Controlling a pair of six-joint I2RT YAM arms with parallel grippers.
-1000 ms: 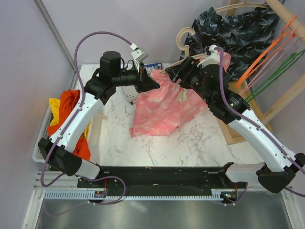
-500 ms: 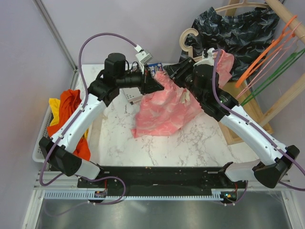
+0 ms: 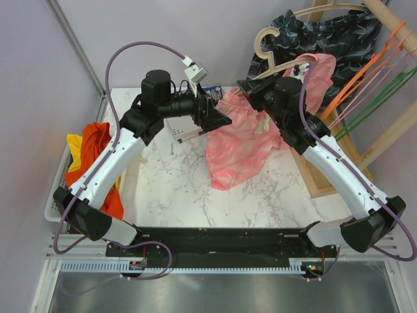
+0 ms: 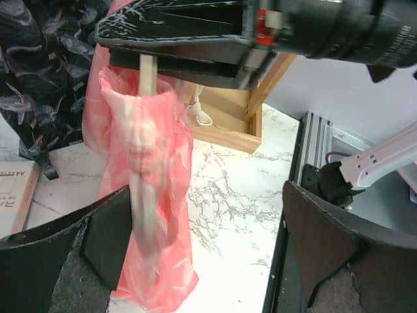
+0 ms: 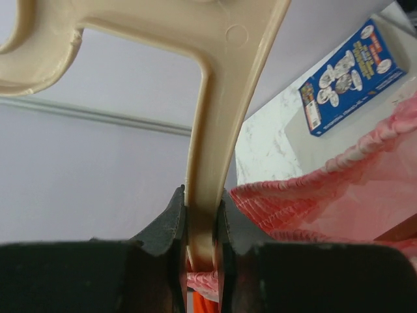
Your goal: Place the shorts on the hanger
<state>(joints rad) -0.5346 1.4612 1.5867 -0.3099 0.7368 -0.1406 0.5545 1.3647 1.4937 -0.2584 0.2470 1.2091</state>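
The right gripper (image 5: 201,222), clamped on the hanger (image 5: 215,98), is high above the table (image 3: 176,189). The shorts (image 3: 244,140) hang narrower from it (left gripper (image 4: 207,195) gapes wide).

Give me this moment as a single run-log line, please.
right gripper: shut on hanger | left gripper: open, near shorts | shorts: on hanger arm, hanging down

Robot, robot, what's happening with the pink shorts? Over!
Left gripper open. Right gripper shut on pale beige plastic hanger. Salmon-pink mottled shorts draped on it. Dark wave-print garment hangs behind.
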